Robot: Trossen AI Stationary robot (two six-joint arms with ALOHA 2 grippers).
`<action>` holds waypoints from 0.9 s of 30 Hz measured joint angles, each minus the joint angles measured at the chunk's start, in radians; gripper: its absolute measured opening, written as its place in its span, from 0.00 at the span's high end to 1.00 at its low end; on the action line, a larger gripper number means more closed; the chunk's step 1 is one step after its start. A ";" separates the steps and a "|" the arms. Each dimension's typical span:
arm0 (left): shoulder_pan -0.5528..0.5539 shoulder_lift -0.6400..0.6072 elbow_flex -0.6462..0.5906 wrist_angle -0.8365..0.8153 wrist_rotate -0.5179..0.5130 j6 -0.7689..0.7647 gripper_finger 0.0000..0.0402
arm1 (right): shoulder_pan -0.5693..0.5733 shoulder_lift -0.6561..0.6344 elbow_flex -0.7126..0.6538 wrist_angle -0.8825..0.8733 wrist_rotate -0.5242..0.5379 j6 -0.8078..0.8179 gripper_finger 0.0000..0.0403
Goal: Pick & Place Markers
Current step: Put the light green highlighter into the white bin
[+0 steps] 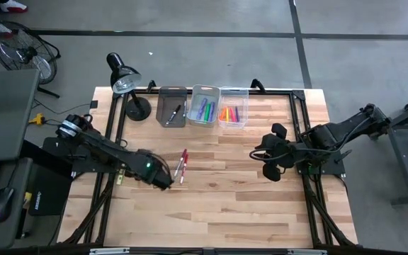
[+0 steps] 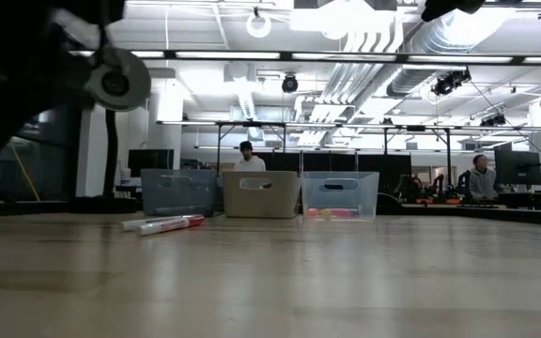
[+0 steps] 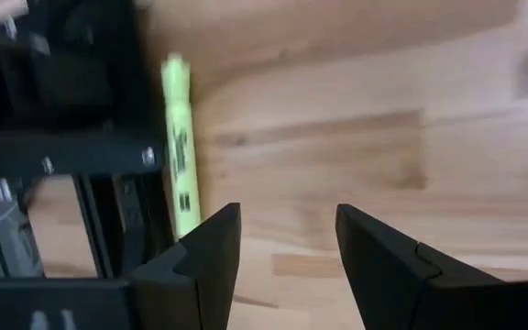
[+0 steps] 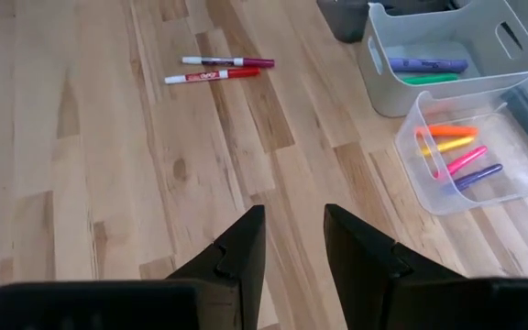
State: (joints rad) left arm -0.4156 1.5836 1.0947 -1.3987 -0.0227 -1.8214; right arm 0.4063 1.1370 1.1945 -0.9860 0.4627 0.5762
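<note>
Two white markers with red caps [image 1: 183,166] lie side by side on the wooden table, also in the right wrist view [image 4: 218,69] and the low view [image 2: 162,223]. My left gripper [image 1: 159,178] hangs open just left of them, pointing steeply down, with nothing between its fingers [image 3: 287,243]. A lime marker [image 3: 180,147] lies flat on the table beside the dark arm frame, off to the side of the left gripper's fingers. My right gripper [image 1: 271,159] waits open above the table's right half, nothing between its fingers [image 4: 293,238].
Three bins stand in a row at the far edge: a dark one [image 1: 172,106] with a black-and-white marker, a pale one [image 4: 456,46] with purple and green markers, and a clear one [image 4: 466,156] with orange, yellow, pink and purple ones. A black desk lamp [image 1: 124,79] stands far left.
</note>
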 joint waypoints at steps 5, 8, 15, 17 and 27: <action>-0.095 -0.006 -0.127 0.119 0.113 -0.130 0.57 | -0.001 0.000 0.000 0.019 0.000 0.000 0.74; -0.143 -0.043 -0.212 0.237 0.148 -0.216 0.57 | -0.001 0.000 0.000 0.023 -0.001 0.000 0.74; -0.213 -0.137 -0.300 0.273 0.149 -0.417 0.57 | -0.001 0.000 0.000 0.043 -0.005 0.000 0.74; -0.227 -0.149 -0.308 0.226 0.153 -0.452 0.57 | -0.001 0.000 0.000 0.052 -0.005 0.000 0.74; -0.239 -0.215 -0.413 0.242 0.202 -0.434 0.57 | -0.001 0.000 0.000 0.086 -0.005 0.007 0.74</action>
State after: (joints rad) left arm -0.6546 1.3686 0.6818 -1.1567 0.1789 -2.2553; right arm 0.4057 1.1374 1.1946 -0.8998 0.4572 0.5834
